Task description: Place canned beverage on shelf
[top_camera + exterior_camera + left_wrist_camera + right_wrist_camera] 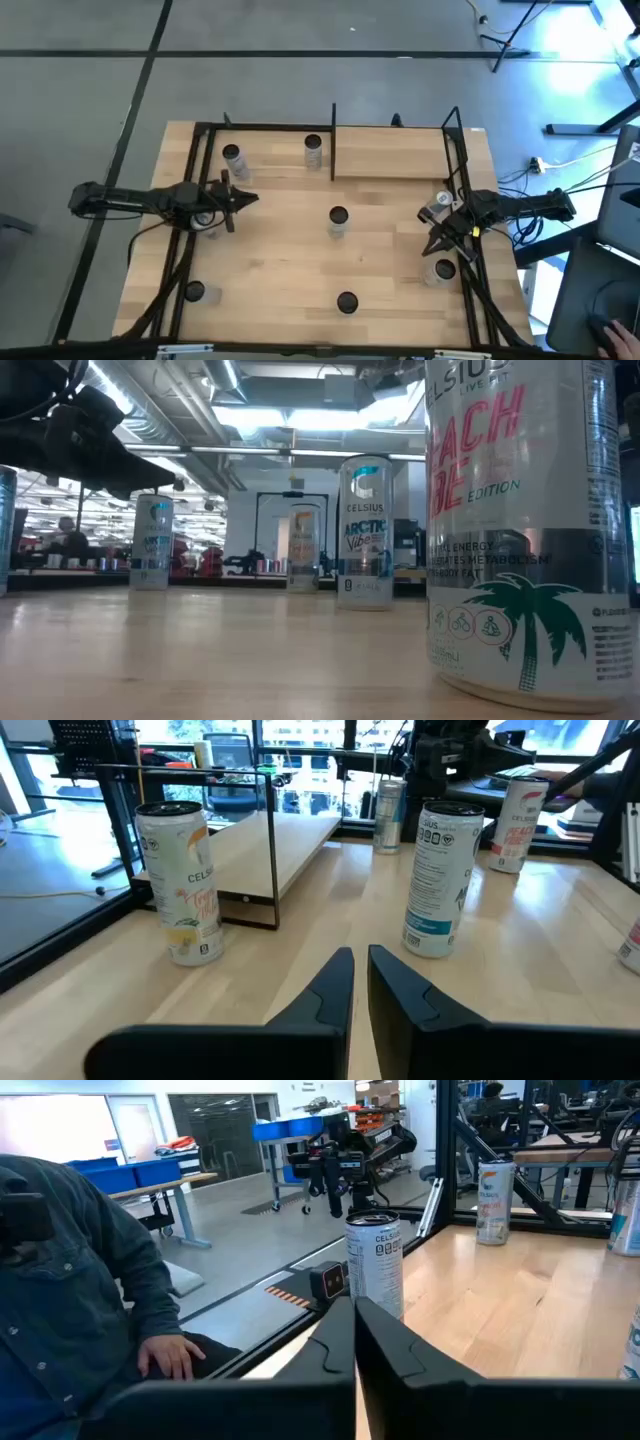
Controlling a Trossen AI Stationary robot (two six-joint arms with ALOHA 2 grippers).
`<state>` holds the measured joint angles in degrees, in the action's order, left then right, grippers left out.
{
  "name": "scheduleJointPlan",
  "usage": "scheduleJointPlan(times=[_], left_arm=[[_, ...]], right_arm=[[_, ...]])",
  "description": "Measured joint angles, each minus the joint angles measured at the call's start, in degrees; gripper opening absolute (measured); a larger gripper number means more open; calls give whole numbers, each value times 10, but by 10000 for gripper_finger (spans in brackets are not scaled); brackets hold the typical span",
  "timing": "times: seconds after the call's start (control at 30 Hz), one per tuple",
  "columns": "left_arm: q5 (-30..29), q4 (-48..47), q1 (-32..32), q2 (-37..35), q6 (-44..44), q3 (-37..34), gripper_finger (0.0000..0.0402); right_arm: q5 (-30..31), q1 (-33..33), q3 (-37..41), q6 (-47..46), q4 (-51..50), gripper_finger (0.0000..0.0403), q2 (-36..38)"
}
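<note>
High view: cans (338,219) well apart.

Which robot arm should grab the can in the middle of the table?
Probably the left. The left gripper points toward the middle can, which stands just ahead of it in its wrist view. The right gripper is angled toward another can at the table's edge.

the counter (290,250) is pale wood in butcher-block strips. the shelf (270,845) is a light-wood plank with thin black posts. the nearest can (525,530) is silver-white with pink-red lettering and a teal palm tree. the arctic can (365,535) is white with blue-teal print. the peach-toned can (185,885) is cream with orange and yellow marks. both end effectors, left (360,982) and right (354,1330), are matte black.
</note>
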<state>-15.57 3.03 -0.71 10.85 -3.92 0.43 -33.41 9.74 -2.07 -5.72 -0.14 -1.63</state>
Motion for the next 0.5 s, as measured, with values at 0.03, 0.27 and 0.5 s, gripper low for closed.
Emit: scheduleJointPlan(times=[0.03,0.27,0.5], left_arm=[[0,0,0,0,0,0,14],[0,0,0,0,0,0,14],[0,0,0,0,0,0,14]], right_arm=[[0,0,0,0,0,0,0],[0,0,0,0,0,0,0],[227,0,0,0,-11,0,0]])
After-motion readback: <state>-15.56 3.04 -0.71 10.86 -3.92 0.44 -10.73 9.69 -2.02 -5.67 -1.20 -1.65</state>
